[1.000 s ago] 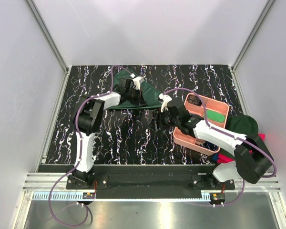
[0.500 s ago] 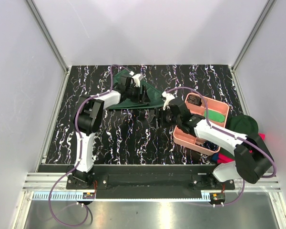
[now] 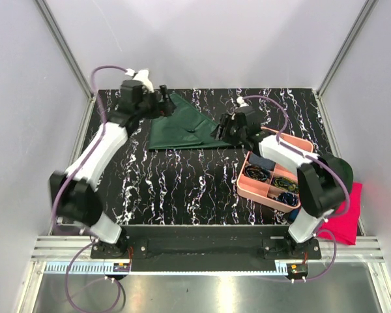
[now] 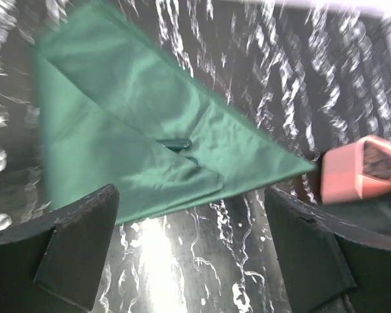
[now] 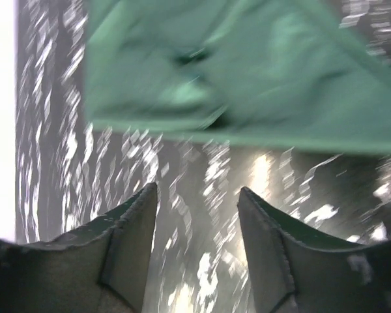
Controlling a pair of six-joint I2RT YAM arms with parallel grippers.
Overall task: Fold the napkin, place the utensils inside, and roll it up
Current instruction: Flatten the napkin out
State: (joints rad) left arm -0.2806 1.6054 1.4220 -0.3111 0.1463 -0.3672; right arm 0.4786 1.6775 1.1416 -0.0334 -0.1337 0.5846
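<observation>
The folded napkin (image 3: pixel 182 128) is lying upper centre on the bench (image 3: pixel 182 189), with the utensils (image 4: pixel 176 144) peeking from its fold. The left tool (image 3: pixel 161 98) is gaping empty at its upper-left corner. The right tool (image 3: pixel 221 129) is hovering open by its right tip.

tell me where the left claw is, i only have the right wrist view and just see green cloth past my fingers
Observer: The left claw is open and empty, hovering above the folded napkin near its far left corner.
Operator: are the utensils in there
Observer: Yes. In the left wrist view, dark utensils poke out from under a folded flap.
Operator: anything else close by
Observer: A pink tray lies to the right of the napkin, nearer the arm bases.
</observation>
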